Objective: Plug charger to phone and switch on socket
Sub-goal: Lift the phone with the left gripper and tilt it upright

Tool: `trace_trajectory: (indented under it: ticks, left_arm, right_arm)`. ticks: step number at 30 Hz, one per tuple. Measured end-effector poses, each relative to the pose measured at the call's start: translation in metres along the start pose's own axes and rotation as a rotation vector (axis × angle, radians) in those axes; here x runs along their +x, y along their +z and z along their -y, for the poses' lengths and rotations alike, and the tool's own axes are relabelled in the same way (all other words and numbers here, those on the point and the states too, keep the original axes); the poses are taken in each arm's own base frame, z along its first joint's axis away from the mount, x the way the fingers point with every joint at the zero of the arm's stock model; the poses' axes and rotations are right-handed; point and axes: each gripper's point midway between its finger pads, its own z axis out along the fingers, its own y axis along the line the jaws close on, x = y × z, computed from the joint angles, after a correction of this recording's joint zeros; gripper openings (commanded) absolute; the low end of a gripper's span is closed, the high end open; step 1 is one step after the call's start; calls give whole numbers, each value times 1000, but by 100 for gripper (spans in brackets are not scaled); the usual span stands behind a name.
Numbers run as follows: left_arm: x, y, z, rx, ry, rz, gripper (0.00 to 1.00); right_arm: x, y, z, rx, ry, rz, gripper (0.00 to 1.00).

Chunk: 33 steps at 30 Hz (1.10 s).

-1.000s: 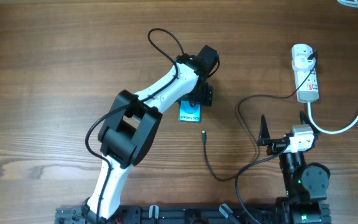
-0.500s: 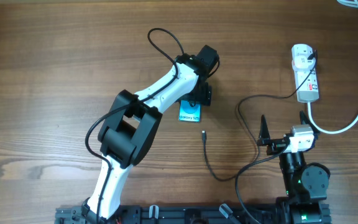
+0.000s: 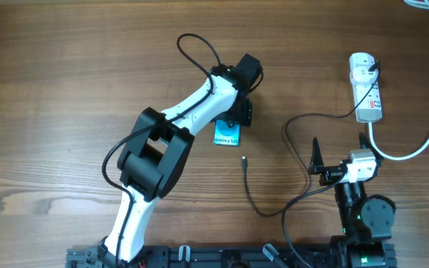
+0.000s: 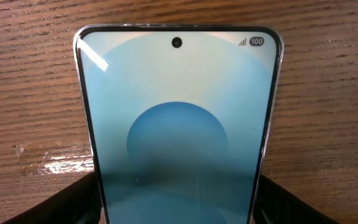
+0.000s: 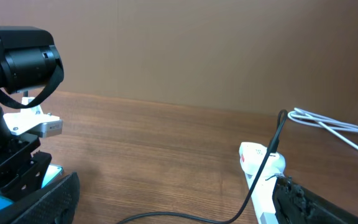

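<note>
The phone (image 3: 227, 135) lies flat on the table with its turquoise screen up and its white text band towards the front. In the left wrist view the phone (image 4: 178, 112) fills the middle of the frame. My left gripper (image 3: 238, 113) is over the phone's far end, and its two dark fingers (image 4: 178, 182) press on the phone's long edges. The charger is a thin black cable (image 3: 249, 192) whose connector tip (image 3: 243, 158) lies loose just in front of the phone. The cable runs to the white socket strip (image 3: 366, 91), which also shows in the right wrist view (image 5: 260, 183). My right gripper (image 3: 339, 149) is open and empty, in front of the strip.
A thick white lead (image 3: 423, 145) curves from the strip to the right edge and the back corner. The left arm's black wire loops over its wrist (image 3: 199, 46). The arm bases stand at the front edge.
</note>
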Motion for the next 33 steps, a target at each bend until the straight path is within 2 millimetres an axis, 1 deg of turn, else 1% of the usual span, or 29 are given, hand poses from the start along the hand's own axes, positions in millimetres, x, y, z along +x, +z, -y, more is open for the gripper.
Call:
trace_trajectory:
  ticks: [11,16,19,23,26,29,33]
  left_arm:
    - [1,-1,1,6,0,-1,73]
    - [7,-6,3,32,-1,-17,73]
    - [6,-22,6,61,-5,-1,73]
    - [1,-61,15,137,-19,53,73]
    - [2,-84,25,214,-18,68,73]
    - [6,-100,36,308,-18,51,73]
    - [8,-117,42,448,-54,0,72]
  right_arm:
    - [0,0,0,0,0,0,100]
    - [0,0,0,0,0,0,99]
    - [0,0,0,0,0,0,100]
    - [0,0,0,0,0,0,100]
    - [0,0,0,0,0,0,100]
    - [0,0,0,0,0,0,100]
    - [0,0,0,0,0,0,100]
